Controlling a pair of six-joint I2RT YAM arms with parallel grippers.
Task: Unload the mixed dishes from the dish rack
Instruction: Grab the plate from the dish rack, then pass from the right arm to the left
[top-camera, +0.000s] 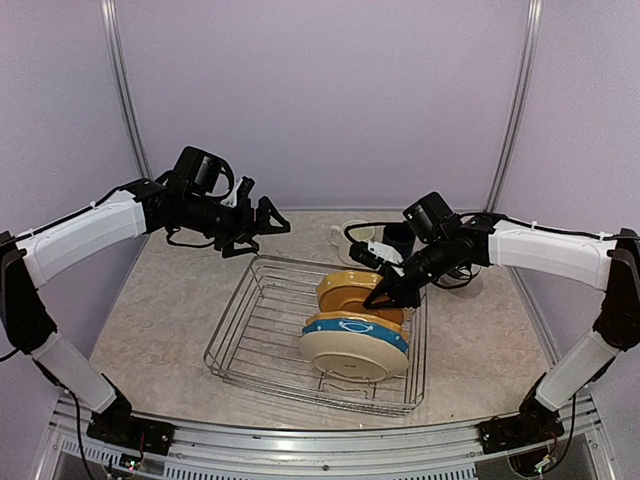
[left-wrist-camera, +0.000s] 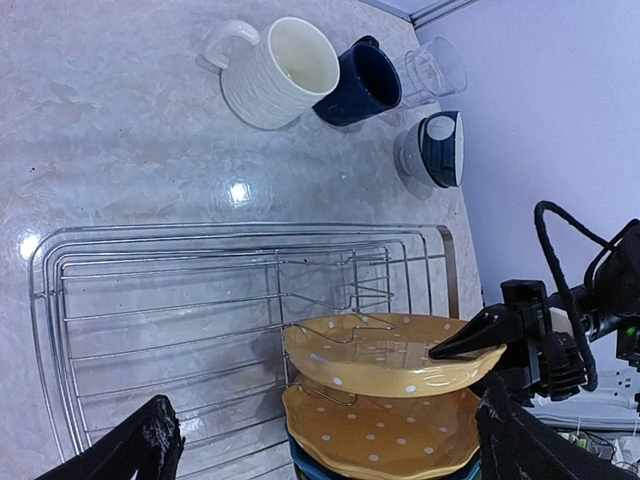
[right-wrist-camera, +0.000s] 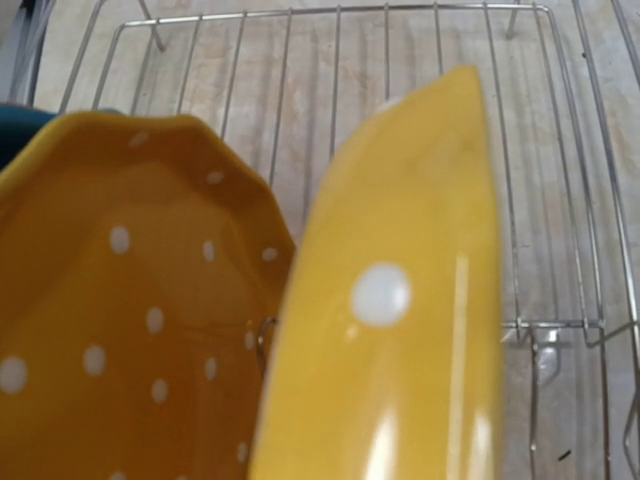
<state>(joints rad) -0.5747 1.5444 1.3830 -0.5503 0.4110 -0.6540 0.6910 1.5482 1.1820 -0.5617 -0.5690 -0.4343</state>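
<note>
The overhead view takes in both arms and all of the dish rack (top-camera: 244, 335), which stands on the bench (top-camera: 160, 320) between them. Its plates stand on edge in the right half. That view shows a blue-rimmed plate (top-camera: 392, 333) and, nearest the arm bases, a cream patterned plate (top-camera: 350, 357) that the wrist cameras miss.

The left wrist view looks down past the rack's far rim. There a cream mug (left-wrist-camera: 280, 70), a navy mug (left-wrist-camera: 360, 82), a clear tumbler (left-wrist-camera: 432, 68) and a navy-and-white bowl (left-wrist-camera: 437, 150) sit on the bench outside the rack. The bowl is tipped on its side.

The right wrist view has the held yellow plate (right-wrist-camera: 400, 300) nearly edge-on down the middle, with the second yellow plate (right-wrist-camera: 120, 300) beside it and rack wires beyond.

Counted: two yellow dotted plates, one blue-rimmed plate, one cream plate, two mugs, one tumbler, one bowl.

The right tool (left-wrist-camera: 442, 357) has its jaws narrowed onto the rim of the held yellow plate, the one farther from the arm bases, which leans inside the rack. The left tool (top-camera: 265, 238) hangs above the rack's far left corner. Its fingers (left-wrist-camera: 140, 450) are spread wide and hold nothing.
</note>
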